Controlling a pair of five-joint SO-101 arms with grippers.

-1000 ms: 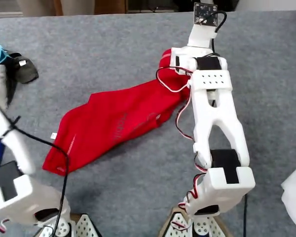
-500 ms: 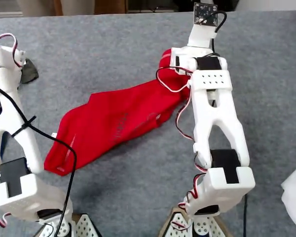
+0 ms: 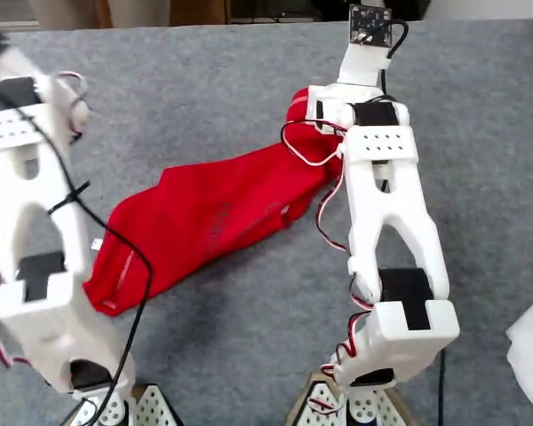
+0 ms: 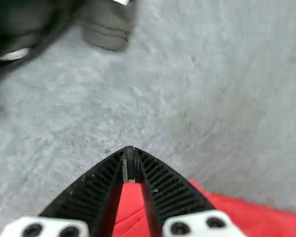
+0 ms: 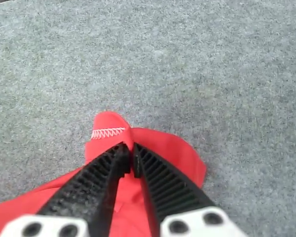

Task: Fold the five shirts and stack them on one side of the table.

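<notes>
- The red cloth shirt [image 3: 204, 222] lies in a slanting band across the grey felt-covered worktop [image 3: 480, 133]. Its nearer end is loose beside the left arm's base (nothing pins it, so it sags into folds).
- The left hand [image 4: 129, 154] hangs over bare worktop just past the shirt's edge, its jaws pressed together on nothing. It is probably placed to take a second corner.
- Beyond it a dark grey bundled garment [image 4: 108, 29] sits off to the side, presumably for a later turn.
- Farthest off, the right hand [image 5: 129, 157] is pinched on the shirt's far corner beside the white-stitched hem, anchoring it so the cloth can be drawn flat.
</notes>
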